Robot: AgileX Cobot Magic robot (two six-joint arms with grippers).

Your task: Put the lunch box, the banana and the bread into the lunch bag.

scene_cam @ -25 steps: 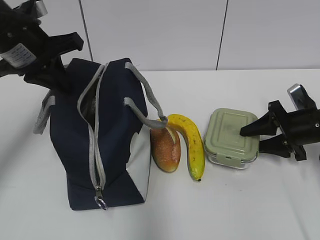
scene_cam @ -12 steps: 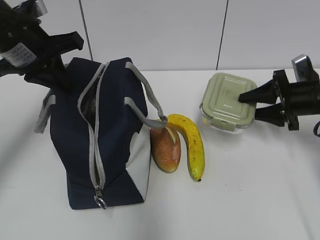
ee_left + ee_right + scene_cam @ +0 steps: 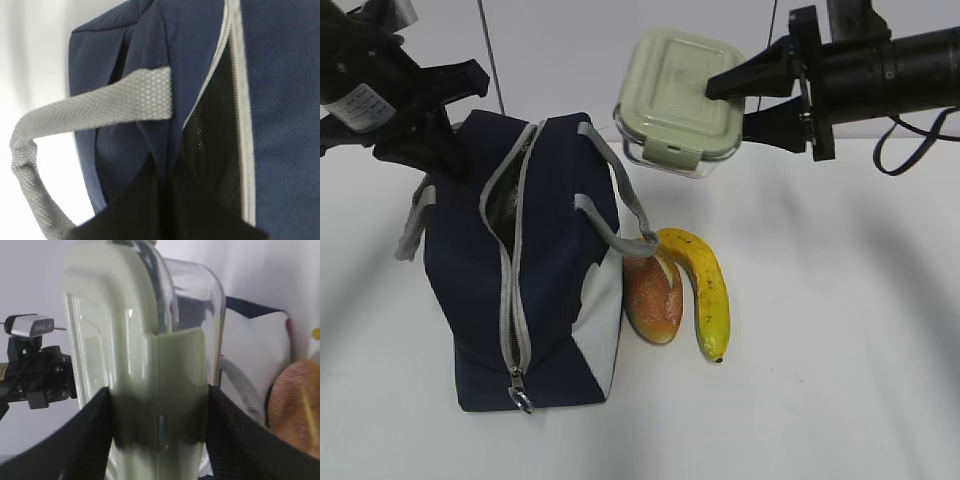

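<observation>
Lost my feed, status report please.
Right claw shut on lunch box, airborne. Left claw pinching lunch bag edge, zipper open. Grey handle arcs across approach.

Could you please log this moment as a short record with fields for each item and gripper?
lunch box: in the air, clamped by right gripper
lunch bag: on table, zipper open
left gripper: shut on the bag's far edge
bread: on table, against the bag
banana: on table, beside the bread
</observation>
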